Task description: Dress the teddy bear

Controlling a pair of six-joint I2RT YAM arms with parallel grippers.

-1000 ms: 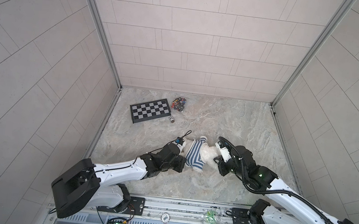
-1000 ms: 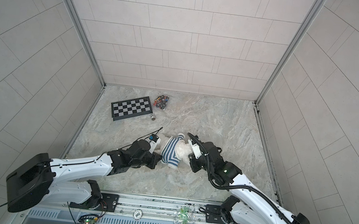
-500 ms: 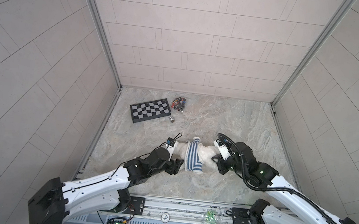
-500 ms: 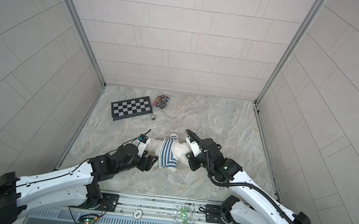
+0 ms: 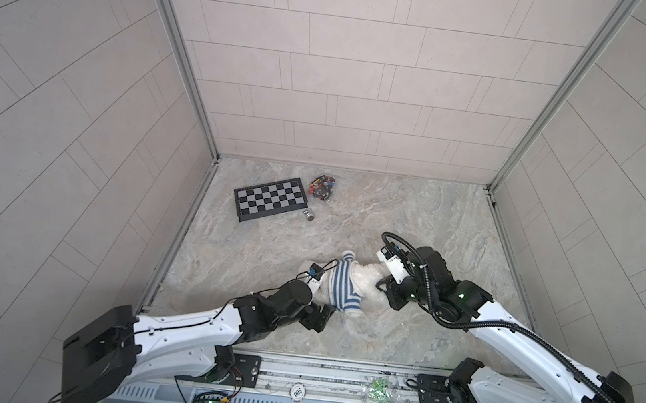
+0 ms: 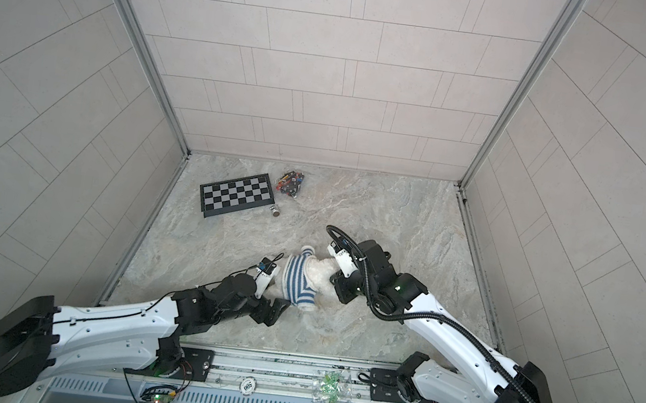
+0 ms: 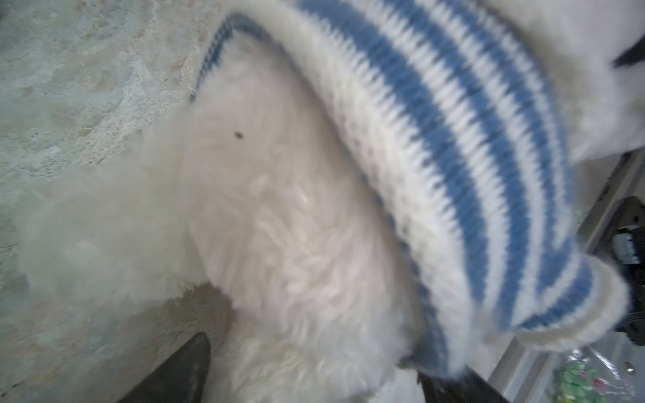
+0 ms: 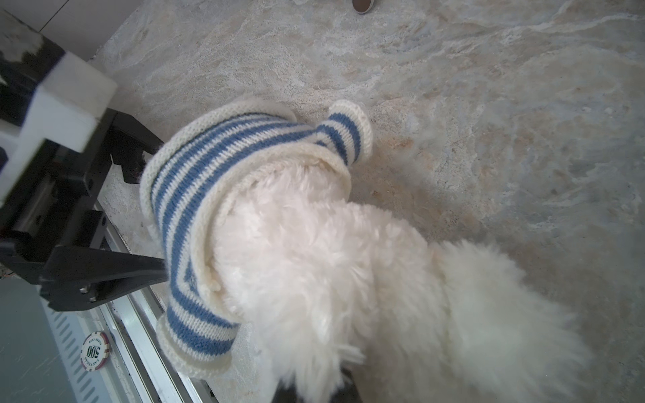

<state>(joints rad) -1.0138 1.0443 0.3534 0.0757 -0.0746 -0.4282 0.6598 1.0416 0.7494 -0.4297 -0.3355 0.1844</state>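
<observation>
The teddy bear (image 5: 364,281) (image 6: 319,271) lies on the marble floor, white and fluffy. A blue-and-white striped shirt (image 5: 342,287) (image 6: 297,281) covers its middle. In the right wrist view the bear (image 8: 331,279) sticks out of the shirt (image 8: 195,181), both sleeves empty. My right gripper (image 5: 383,290) (image 8: 314,390) is shut on the bear's fur, which hides its jaws. My left gripper (image 5: 322,315) (image 7: 314,383) stands open at the shirt's near side. White fur (image 7: 279,226) lies between its fingertips (image 7: 181,370), next to the shirt's hem (image 7: 436,139).
A checkered board (image 5: 270,199), a clear bag of small coloured pieces (image 5: 323,186) and a small cylinder (image 5: 308,215) lie at the back left. On the front rail sit a poker chip (image 5: 297,392) and a bag of green bits (image 5: 379,402). Walls close three sides.
My left gripper has gone from shut to open, letting go of the shirt, and has shifted toward the front by the shirt's near sleeve. The right gripper has kept its hold.
</observation>
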